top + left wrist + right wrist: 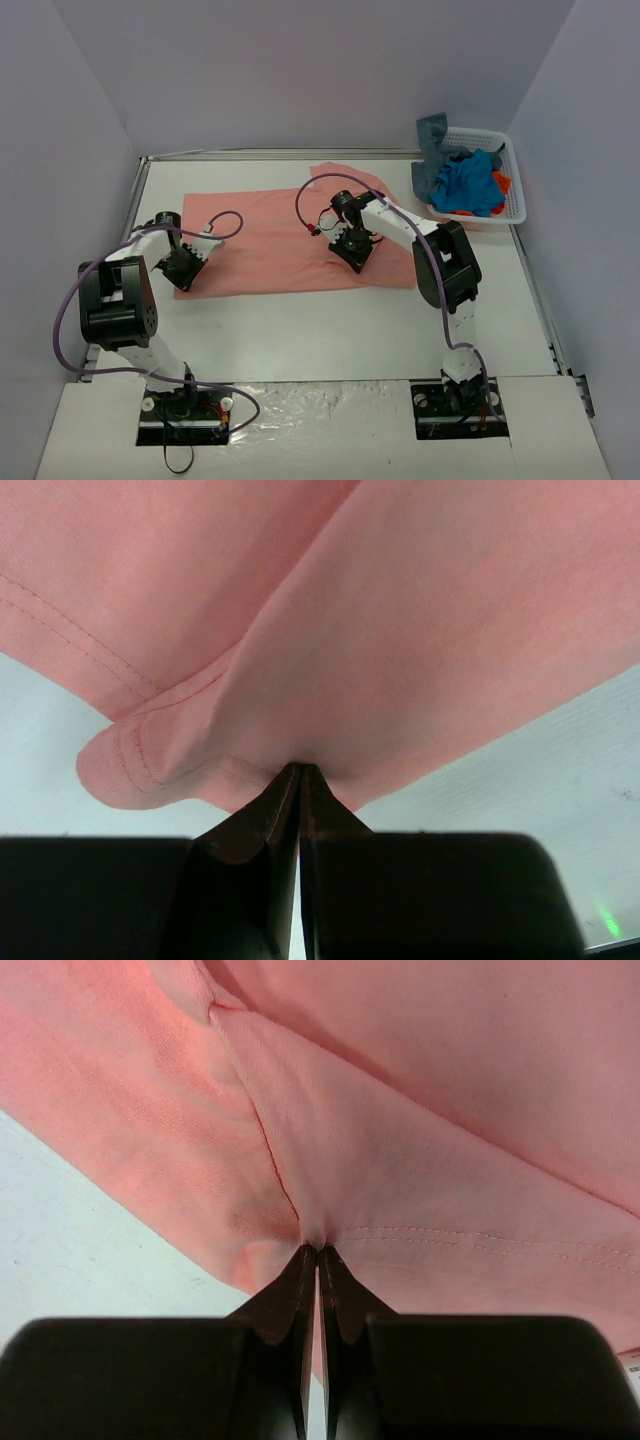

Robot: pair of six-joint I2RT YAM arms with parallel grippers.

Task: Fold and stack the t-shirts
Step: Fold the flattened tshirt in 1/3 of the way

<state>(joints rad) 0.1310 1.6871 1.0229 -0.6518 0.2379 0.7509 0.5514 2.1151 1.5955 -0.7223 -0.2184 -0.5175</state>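
Left gripper point(299, 770) and right gripper point(316, 1250) were each clamped on the salmon-pink t-shirt point(270, 235), its long axis running left-right, most cloth lying beyond them.

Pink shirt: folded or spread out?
Spread: salmon-pink shirt lies wide on the table; left end effector and right end effector each pinch its near edge.

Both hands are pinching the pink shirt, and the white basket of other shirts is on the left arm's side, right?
No. The top external view shows the white basket on the right arm's side. The left hand and right hand do pinch the pink shirt.
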